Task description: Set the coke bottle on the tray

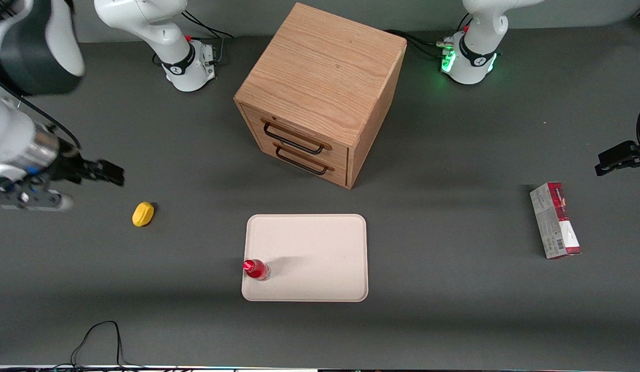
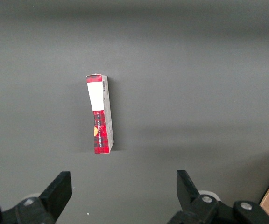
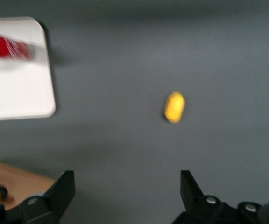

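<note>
The coke bottle [image 1: 256,269], small and red with a red cap, stands upright on the pale cream tray [image 1: 320,258], in the tray corner nearest the front camera on the working arm's side. The right wrist view also shows the coke bottle [image 3: 6,47] on the tray [image 3: 17,88]. My gripper [image 1: 109,173] hangs high above the table toward the working arm's end, well away from the tray, open with nothing between its fingers [image 3: 64,186].
A yellow lump [image 1: 143,214] lies on the table between my gripper and the tray. A wooden two-drawer cabinet [image 1: 320,93] stands farther from the front camera than the tray. A red-and-white carton [image 1: 555,220] lies toward the parked arm's end.
</note>
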You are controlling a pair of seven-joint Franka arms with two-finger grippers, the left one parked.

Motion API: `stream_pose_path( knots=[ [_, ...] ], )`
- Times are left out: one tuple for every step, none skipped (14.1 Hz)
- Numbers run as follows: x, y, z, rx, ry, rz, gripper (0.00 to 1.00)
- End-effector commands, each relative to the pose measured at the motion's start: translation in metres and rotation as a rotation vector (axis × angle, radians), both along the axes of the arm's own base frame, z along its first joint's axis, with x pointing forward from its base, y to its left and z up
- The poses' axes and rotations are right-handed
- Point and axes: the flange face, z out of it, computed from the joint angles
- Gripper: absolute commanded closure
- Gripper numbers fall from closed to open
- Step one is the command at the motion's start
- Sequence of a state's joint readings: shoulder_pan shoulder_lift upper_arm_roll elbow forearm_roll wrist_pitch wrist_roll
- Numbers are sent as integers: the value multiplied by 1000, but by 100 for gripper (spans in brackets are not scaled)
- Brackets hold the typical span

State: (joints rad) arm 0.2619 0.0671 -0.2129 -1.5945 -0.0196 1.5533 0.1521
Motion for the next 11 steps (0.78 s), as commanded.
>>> stream_pose_path(
  knots=[
    [-47, -23, 15, 57, 35, 23, 0],
    [-52, -26, 26, 68, 14, 19, 0],
    [-52, -24, 28, 72, 5, 23, 0],
    [-49, -17, 28, 70, -6, 34, 0],
    [-47, -12, 29, 70, -25, 43, 0],
    [-45, -12, 28, 69, -32, 43, 0],
    [-44, -11, 27, 69, -36, 43, 0],
    [-42, -10, 28, 68, -53, 46, 0],
    [-41, -8, 28, 67, -58, 49, 0],
    [-41, -7, 29, 66, -59, 52, 0],
    [-41, -7, 30, 66, -61, 52, 0]
  ],
)
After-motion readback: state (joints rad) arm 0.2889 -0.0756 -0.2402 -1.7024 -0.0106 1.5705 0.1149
